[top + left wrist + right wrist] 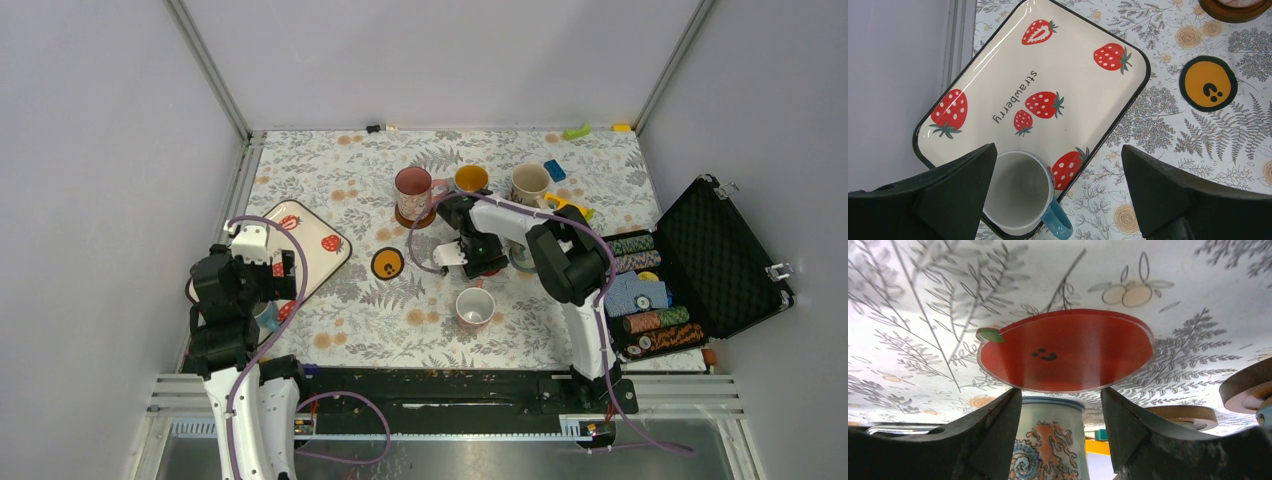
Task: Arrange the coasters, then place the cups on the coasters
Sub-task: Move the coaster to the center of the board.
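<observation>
We noted the right pincer (1060,395) part-open at the red coaster (1068,350), evidently to arrange it; the left pincer (1058,150) hung wide.

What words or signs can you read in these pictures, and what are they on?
"strawberry": printed on the cream tray.
A tiny smiley face, no letters: on the red coaster.
Black footprint marks, no letters: on the orange coaster.
Poker chips: markings too small to read.
</observation>
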You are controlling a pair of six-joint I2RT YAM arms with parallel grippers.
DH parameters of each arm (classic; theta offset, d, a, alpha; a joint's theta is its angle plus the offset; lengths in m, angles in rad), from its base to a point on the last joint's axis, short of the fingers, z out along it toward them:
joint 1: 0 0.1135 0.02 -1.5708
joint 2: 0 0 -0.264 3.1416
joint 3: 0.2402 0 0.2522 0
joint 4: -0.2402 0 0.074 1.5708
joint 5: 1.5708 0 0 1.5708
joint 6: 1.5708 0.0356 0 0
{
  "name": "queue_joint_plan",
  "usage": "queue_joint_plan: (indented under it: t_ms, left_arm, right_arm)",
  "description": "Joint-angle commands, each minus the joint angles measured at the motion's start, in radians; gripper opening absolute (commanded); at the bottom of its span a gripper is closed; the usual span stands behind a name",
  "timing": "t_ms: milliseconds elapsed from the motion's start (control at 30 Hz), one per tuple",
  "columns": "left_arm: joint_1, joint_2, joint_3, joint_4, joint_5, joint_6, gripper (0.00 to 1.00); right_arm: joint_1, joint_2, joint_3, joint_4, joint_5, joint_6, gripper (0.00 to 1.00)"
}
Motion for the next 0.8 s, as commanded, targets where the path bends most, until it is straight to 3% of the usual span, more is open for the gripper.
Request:
queue_joint_plan:
  t_ms: [0, 367, 500, 633, 767]
  left_arm:
    - [0.006, 0.004, 0.004, 0.052, -0.013, -0.01, 0.98]
    - [0.005, -0.005, 0.002, 0.053, -0.011, -0.007, 0.99]
    - [0.005, -0.006, 0.002, 0.053, -0.008, -0.005, 0.99]
    - [0.005, -0.013, 0.0, 0.052, -0.002, -0.006, 0.99]
    - [0.005, -0.014, 0.001, 0.053, -0.003, -0.006, 0.99]
  right_arm:
    - [0.054, -0.008, -0.023, 0.003, -0.152, 0.045, 0.66]
    - [0.121, 0.014, 0.041, 0.025, -0.172, 0.126, 0.66]
    - [0.129, -0.009, 0.023, 0.099, -0.071, 0.137, 0.68]
    - [0.101, -0.137, 0.038, 0.101, -0.014, 0.118, 0.75]
    - [0.087, -0.297, 0.104, -0.05, -0.051, 0.098, 0.81]
